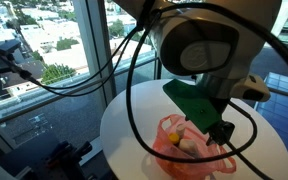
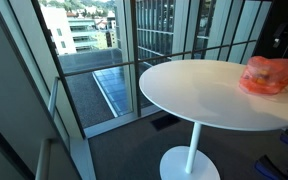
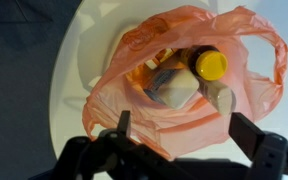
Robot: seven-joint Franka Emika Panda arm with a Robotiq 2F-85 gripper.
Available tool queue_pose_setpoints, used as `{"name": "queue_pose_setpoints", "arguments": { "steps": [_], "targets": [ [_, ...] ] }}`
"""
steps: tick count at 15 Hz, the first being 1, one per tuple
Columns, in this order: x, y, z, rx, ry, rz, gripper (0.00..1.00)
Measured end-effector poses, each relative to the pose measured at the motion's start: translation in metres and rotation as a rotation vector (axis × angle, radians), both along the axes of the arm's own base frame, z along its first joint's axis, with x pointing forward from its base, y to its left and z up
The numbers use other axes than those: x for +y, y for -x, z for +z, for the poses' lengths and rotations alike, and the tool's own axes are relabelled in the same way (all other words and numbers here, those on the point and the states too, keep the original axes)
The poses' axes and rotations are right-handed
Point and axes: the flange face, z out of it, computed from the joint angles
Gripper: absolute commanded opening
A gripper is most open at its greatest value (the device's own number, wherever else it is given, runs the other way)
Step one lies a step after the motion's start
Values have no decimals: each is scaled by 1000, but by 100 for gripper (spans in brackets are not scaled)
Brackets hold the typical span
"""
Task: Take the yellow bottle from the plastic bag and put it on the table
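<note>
An orange-pink plastic bag [image 3: 184,85] lies open on the round white table [image 3: 79,70]. Inside it I see a bottle with a yellow cap [image 3: 208,65] and a pale boxy item [image 3: 172,90]. My gripper [image 3: 181,125] is open, its two dark fingers spread just above the bag's near edge, holding nothing. In an exterior view the bag [image 1: 189,148] sits under the arm with the gripper [image 1: 222,133] beside it. In an exterior view the bag [image 2: 267,75] rests at the table's far right; the gripper is partly seen there, above the bag.
The round white table [image 2: 199,95] stands on a pedestal next to tall windows with a railing. A green mount is fixed on the arm above the bag. Black cables [image 1: 124,70] hang around the arm. The floor [image 3: 14,90] lies beyond the table edge.
</note>
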Motion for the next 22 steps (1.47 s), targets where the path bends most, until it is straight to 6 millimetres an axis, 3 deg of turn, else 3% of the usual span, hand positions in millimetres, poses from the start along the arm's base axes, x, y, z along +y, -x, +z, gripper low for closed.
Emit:
{"name": "queue_pose_setpoints", "arguments": {
  "steps": [12,22],
  "targets": [
    [-13,-14,-61,87,-15,33,100],
    [3,-38,-94,125,-33,81,100]
  ]
}}
